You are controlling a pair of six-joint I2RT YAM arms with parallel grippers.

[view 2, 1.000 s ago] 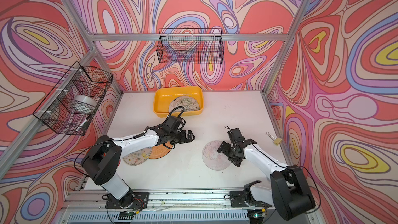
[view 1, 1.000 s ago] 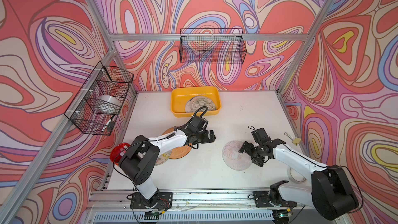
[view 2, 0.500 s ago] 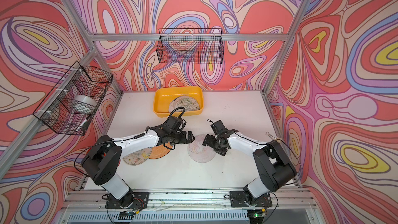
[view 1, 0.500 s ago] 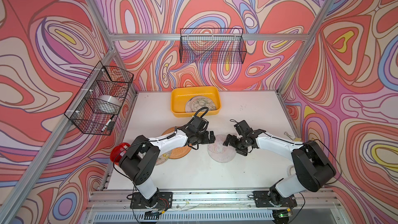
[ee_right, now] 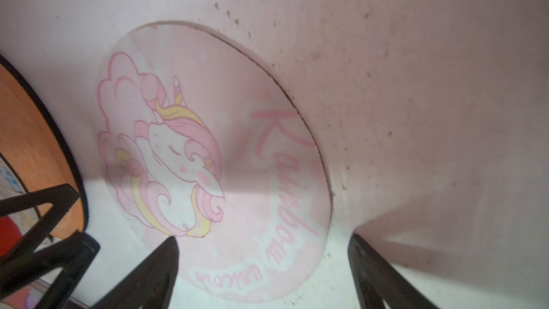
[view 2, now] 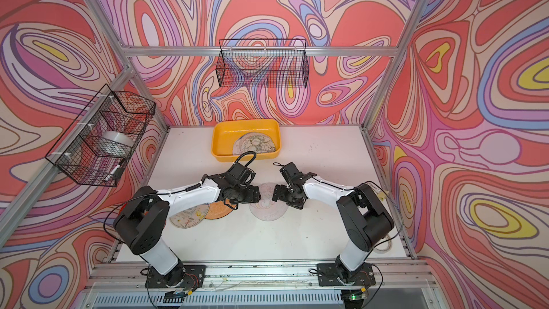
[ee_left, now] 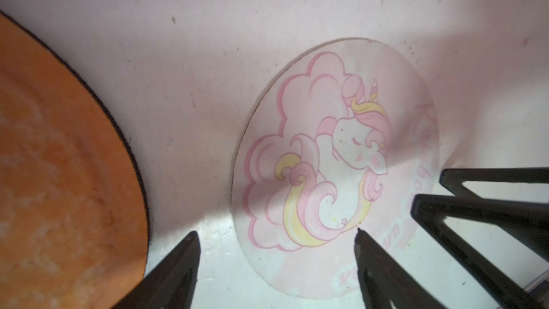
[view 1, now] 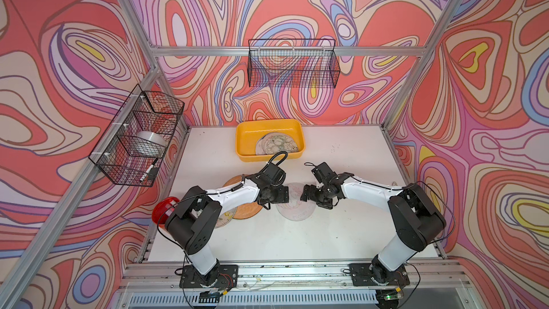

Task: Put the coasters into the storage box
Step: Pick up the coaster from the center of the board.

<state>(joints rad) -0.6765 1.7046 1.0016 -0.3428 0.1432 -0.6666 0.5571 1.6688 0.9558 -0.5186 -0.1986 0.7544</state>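
**Two Arms Meet at a Pink Coaster**

Everything sits on a white counter [view 1: 297, 242]. In the middle of it, a pink coaster [view 1: 295, 208] with a unicorn picture lies flat. Both arms reach in to it.

The left fingers [ee_left: 175, 274] are at its left edge. They stand apart, one over the counter and one over the coaster. The right fingers [ee_right: 374, 274] are at its right edge. They stand apart too, one over the coaster and one over the counter. Neither pair holds anything. I cannot tell if they touch the coaster.

To the left, partly under the left arm, lies an orange coaster [view 1: 248, 211]. It is near the pink one but not touching it. A cream coaster [view 2: 187, 219] lies against its left side. A red pot [view 1: 162, 208] stands at the left edge of the counter.

Farther back, at the far side of the counter, is the yellow storage box [view 1: 242, 144]. A few coasters [view 1: 277, 145] lie inside it. It is well apart from the pink coaster.

A black wire basket [view 1: 139, 135] hangs on the left wall with a tape roll [view 1: 147, 144] in it. Another basket [view 1: 292, 65] hangs on the far wall.
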